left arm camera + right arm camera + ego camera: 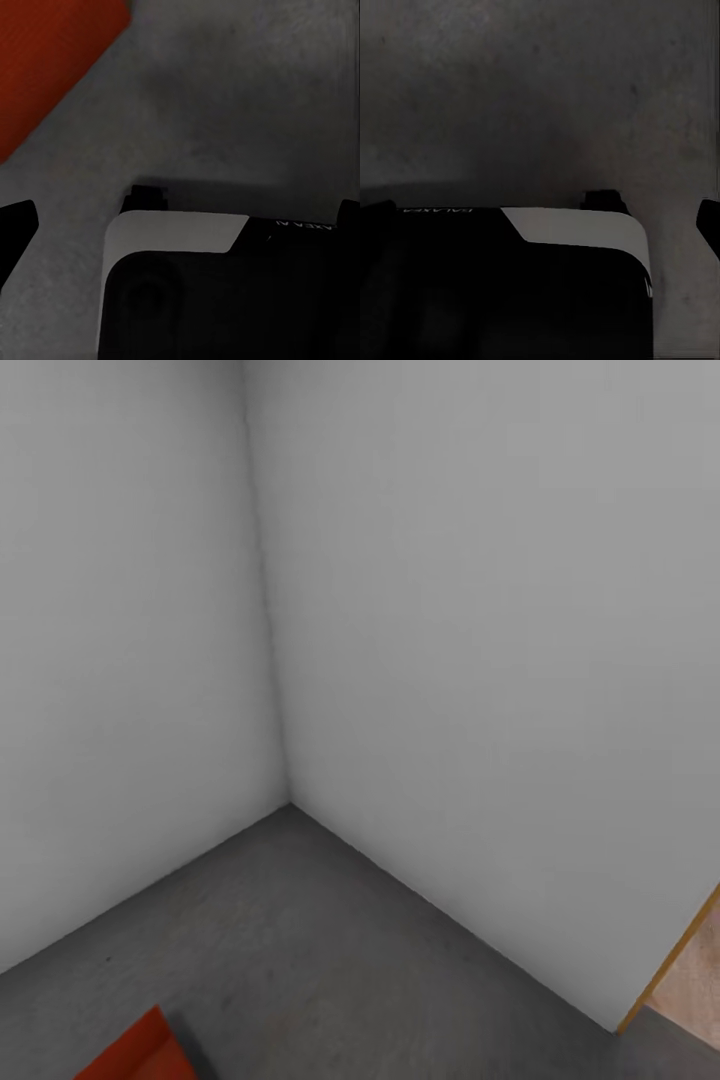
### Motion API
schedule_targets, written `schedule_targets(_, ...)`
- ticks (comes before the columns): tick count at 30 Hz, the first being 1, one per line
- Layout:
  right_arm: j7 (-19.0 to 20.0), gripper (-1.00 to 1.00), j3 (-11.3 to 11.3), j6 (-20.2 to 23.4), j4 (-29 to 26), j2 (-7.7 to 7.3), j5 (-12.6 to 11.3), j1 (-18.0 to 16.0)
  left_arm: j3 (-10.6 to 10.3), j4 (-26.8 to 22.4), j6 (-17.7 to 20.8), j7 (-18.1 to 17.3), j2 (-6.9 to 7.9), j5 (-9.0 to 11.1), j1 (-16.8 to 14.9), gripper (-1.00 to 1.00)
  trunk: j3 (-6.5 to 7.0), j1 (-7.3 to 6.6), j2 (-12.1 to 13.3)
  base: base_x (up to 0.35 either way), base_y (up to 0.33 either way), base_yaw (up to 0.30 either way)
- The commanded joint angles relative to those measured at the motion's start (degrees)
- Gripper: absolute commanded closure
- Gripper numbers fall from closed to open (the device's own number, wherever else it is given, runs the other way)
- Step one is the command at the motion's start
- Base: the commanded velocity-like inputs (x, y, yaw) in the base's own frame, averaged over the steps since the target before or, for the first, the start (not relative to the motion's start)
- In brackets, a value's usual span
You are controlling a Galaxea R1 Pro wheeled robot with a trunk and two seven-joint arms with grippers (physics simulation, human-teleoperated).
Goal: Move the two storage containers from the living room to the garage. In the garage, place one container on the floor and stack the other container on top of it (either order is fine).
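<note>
The corner of one orange-red storage container (135, 1055) shows at the lower left of the head view, resting on the dark grey concrete floor (300, 940) of the garage. In the left wrist view the same kind of container (45, 60) lies on the floor (225, 97), well apart from my left gripper (182, 214), which is open with dark fingertips (15, 225) at the frame's edges. My right gripper (542, 214) is open too, over bare floor (540, 90), holding nothing.
Two pale grey walls meet in a corner (290, 800) ahead. A wood-framed doorway edge (670, 960) with lighter flooring beyond is at the lower right. My own black and white base (217, 300) (510, 285) sits below both grippers.
</note>
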Motion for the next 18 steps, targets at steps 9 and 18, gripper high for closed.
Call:
schedule_targets(9, 0.33, -1.00, 0.36, -0.29, 0.19, 0.02, -0.70, 0.11, 0.34, -0.01, -0.66, -0.24, -0.22, 0.41, 0.08, -1.00, -0.06, 0.00, -0.04, 0.000, 0.000, -0.282)
schedule_targets(18, 0.33, -1.00, 0.40, -0.29, 0.11, -0.71, -0.63, 0.53, 0.34, -0.08, -0.72, -0.24, -0.21, 0.41, 0.07, -1.00, -0.06, 0.00, -0.04, 0.000, 0.000, -0.143)
